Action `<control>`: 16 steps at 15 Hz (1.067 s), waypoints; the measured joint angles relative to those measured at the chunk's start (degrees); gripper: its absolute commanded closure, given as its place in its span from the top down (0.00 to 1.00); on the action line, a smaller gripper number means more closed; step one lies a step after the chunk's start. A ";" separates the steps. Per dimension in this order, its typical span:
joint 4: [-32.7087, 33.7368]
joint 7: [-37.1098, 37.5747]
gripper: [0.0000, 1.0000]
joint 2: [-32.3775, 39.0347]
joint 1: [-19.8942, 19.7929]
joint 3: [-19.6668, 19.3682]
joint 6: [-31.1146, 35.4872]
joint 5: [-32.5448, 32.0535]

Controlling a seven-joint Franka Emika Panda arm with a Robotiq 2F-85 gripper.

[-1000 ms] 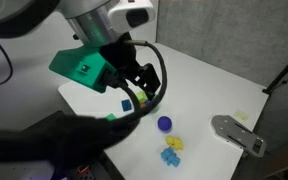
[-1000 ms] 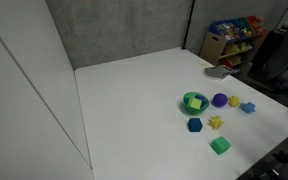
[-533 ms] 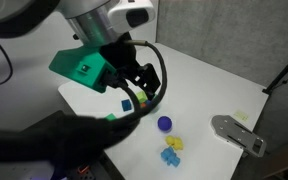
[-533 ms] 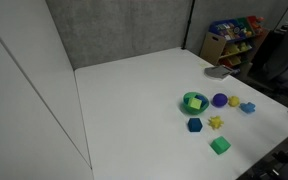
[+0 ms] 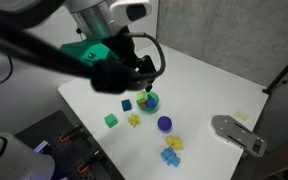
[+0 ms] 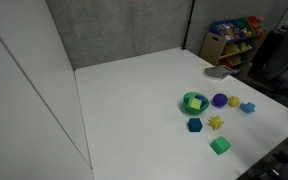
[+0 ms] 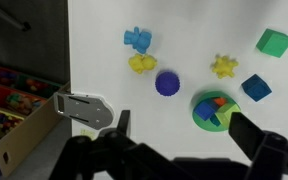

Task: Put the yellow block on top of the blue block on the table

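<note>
Gripper [image 7: 182, 125]: jaws spread wide, empty. Blue block [image 7: 255, 88]: on the table [image 7: 104, 50], just ahead of the jaws, off to the right in the wrist view. Yellow star piece [image 7: 224, 66]: just beyond it, apart. Second yellow piece [image 7: 141, 64]: farther, ahead-left.

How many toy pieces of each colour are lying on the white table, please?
Green: 1, green cube
Yellow: 2, yellow star and yellow lump
Dark blue: 1, blue block
Light blue: 1, light blue piece
Purple: 1, purple piece
Total: 6
</note>
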 measured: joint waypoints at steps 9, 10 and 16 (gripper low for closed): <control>8.49 4.05 1.00 11.72 5.42 5.26 -3.38 6.51; 9.52 4.80 1.00 13.83 5.83 5.77 -3.38 7.23; 15.05 7.97 1.00 27.88 7.38 8.80 -3.04 10.76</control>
